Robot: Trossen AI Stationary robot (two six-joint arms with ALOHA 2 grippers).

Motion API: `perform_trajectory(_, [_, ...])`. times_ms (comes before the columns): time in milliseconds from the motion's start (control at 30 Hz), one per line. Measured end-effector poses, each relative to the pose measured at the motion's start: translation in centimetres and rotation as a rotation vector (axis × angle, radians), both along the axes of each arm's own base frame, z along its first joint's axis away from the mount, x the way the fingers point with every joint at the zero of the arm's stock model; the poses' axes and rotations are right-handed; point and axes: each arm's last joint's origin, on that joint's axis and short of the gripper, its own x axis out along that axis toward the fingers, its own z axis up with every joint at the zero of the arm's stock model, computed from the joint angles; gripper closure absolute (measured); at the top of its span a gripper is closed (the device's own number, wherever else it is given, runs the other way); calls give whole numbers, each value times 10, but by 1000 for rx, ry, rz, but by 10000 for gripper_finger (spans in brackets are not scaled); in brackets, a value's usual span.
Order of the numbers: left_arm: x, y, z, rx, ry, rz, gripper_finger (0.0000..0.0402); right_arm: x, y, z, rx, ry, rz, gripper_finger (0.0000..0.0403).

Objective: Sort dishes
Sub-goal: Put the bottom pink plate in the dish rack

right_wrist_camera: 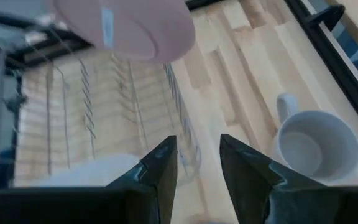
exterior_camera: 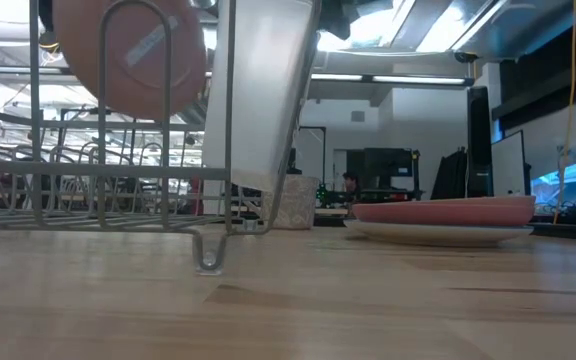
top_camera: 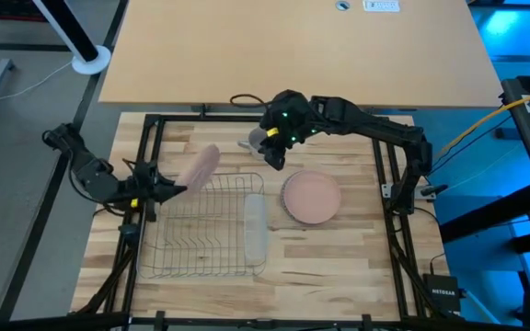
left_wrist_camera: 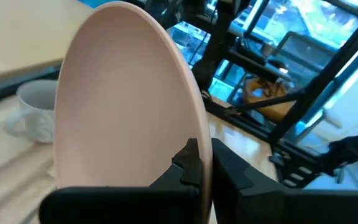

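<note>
Evidently the pink plate (top_camera: 199, 166) was rigid, smooth and breakable; the left gripper (left_wrist_camera: 202, 163) had its fingers clenched on its rim, holding it on edge over the rack (top_camera: 205, 262) at ten o'clock. The right gripper (right_wrist_camera: 197, 155), fingers spread, hovered at twelve near a mug (right_wrist_camera: 316, 147). A stack of plates (top_camera: 311, 197) lay on the desk (top_camera: 339, 267) at three; its lower plate's pattern was hidden.

high: straight down | low: table-level, close | wrists: forward | shared: wire rack (top_camera: 205, 225), pink plate (top_camera: 198, 167)

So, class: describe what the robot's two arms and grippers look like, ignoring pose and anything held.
Both arms are dark, jointed and slim. The right arm shows small green lights near its wrist; the left arm has yellow marks near its gripper. The right gripper has two dark, angular, tapering fingers.
</note>
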Motion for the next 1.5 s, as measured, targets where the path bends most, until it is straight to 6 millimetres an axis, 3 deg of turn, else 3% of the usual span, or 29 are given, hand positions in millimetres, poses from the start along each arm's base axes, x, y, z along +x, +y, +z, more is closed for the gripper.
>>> perform_trajectory(300, [-19, 8, 23, -140, 7, -35, 400, -4, 3, -8, -50, 104, 7, 276])
perform_trajectory(567, [-25, 8, 30, -470, 21, -9, 400, 5, 22, -38, -100, 201, 103, 276])
perform_trajectory(800, [-27, 8, 56, -625, -10, -13, 400, 12, 36, -60, -178, 226, 152, 276])
perform_trajectory(933, [-32, 10, 58, -728, 124, 18, 400, 14, 44, -77, -209, 245, 219, 276])
perform_trajectory(1133, [-41, 12, 55, -844, 496, 119, 400, 15, 44, -98, -217, 274, 241, 276])
perform_trajectory(1500, [-38, 5, 60, -939, 571, 217, 400, 22, 44, -98, -242, 189, 240, 276])
